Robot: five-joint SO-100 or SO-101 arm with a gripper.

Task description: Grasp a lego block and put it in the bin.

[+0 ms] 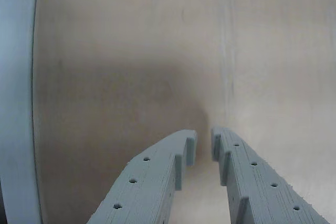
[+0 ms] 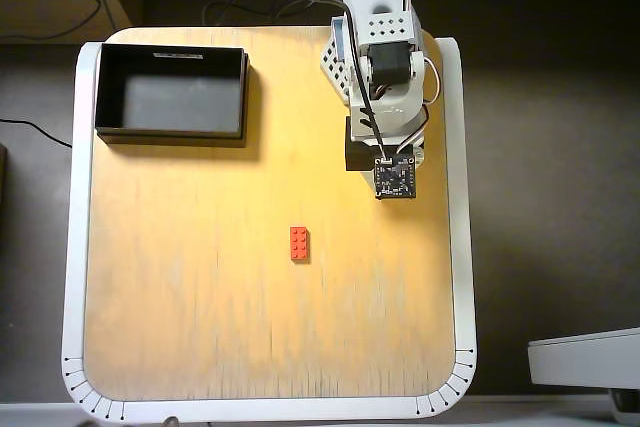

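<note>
A: What's nearest the wrist camera?

B: The gripper [image 1: 203, 144]: two pale grey printed fingers [image 1: 152, 182], layered ridges along their sides, small round holes dotted along the top faces. The tips curve in toward each other with a narrow gap left between them, and nothing is held there. Below them is only bare, smooth, light wooden table [image 1: 157, 51], with a soft shadow spreading from the tips.

A: And that pale band on the left of the wrist view?

B: The table's raised white rim [image 1: 16, 103], rounded and glossy.

A: Where's the lego block?

B: In the overhead view, the lego block [image 2: 299, 243] lies flat near the middle of the board: a small red-orange rectangle, two rows of studs, long side running up and down the picture. It sits well apart from the arm [image 2: 380, 97], lower and to the left of it, with clear wood all round.

A: The bin?

B: The bin [image 2: 100, 97] stands in the top left corner: black, rectangular, low-walled, dull grey floor, a pale label on its far rim. Beyond the board, dark cables [image 2: 260, 7] trail behind the arm's base.
</note>
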